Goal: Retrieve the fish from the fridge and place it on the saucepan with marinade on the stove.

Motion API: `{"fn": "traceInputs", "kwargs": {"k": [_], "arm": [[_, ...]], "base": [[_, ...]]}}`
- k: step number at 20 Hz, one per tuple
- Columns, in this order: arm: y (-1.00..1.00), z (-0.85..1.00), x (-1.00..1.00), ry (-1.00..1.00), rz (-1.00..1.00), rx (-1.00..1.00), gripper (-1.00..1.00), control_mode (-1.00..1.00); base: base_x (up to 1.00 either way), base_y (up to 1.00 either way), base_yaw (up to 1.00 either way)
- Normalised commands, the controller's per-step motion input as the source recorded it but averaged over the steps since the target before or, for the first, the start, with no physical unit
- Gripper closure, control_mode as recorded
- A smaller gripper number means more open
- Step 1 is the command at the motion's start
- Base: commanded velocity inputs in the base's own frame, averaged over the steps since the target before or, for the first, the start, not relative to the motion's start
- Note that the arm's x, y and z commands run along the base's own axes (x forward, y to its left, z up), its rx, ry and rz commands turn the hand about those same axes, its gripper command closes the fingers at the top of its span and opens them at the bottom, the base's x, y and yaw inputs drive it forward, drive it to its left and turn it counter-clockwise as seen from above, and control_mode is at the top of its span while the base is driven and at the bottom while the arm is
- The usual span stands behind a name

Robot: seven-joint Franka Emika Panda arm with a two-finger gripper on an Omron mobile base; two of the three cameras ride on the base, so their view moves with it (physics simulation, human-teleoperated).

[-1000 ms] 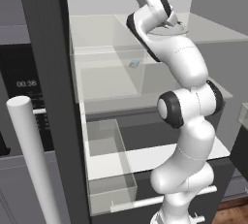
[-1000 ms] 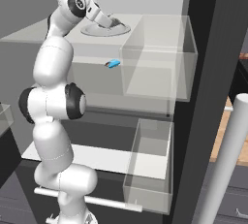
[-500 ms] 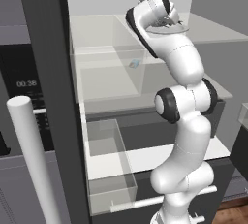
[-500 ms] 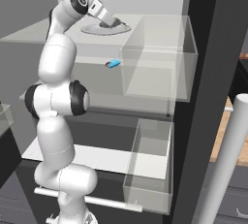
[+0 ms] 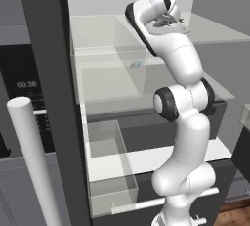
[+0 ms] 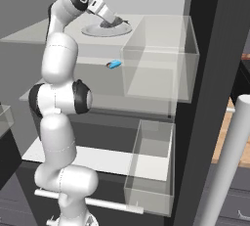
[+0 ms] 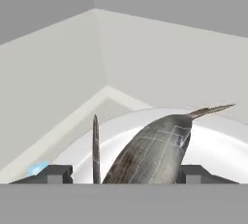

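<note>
Gripper (image 7: 123,174) was down on the plate (image 6: 93,30) on the fridge's (image 5: 97,29) top shelf. In your hand view, the fish (image 7: 150,152) lay on that plate between the two fingertips (image 7: 58,173), one on each side, gaps visible. The jaws had not clamped yet. A small blue object (image 6: 114,64) sat one shelf below the gripper.

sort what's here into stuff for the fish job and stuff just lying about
For the job: fish on the white plate, fridge, gripper straddling the fish.
Lying about: small blue object, clear bins, wall oven.
</note>
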Motion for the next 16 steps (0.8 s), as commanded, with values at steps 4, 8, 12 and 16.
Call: {"fn": "traceInputs", "kwargs": {"k": [4, 8, 12, 16], "arm": [[0.00, -0.24, 0.00, 0.00, 0.02, 0.03, 1.00, -1.00], [0.00, -0.28, 0.00, 0.00, 0.01, 0.05, 1.00, -1.00], [0.00, -0.09, 0.01, -0.12, 0.02, 0.02, 1.00, -1.00], [0.00, 0.00, 0.00, -0.22, 0.07, 0.14, 1.00, -1.00]], "base": [[0.00, 0.00, 0.00], [0.00, 0.00, 0.00], [0.00, 0.00, 0.00], [0.00, 0.00, 0.00]]}}
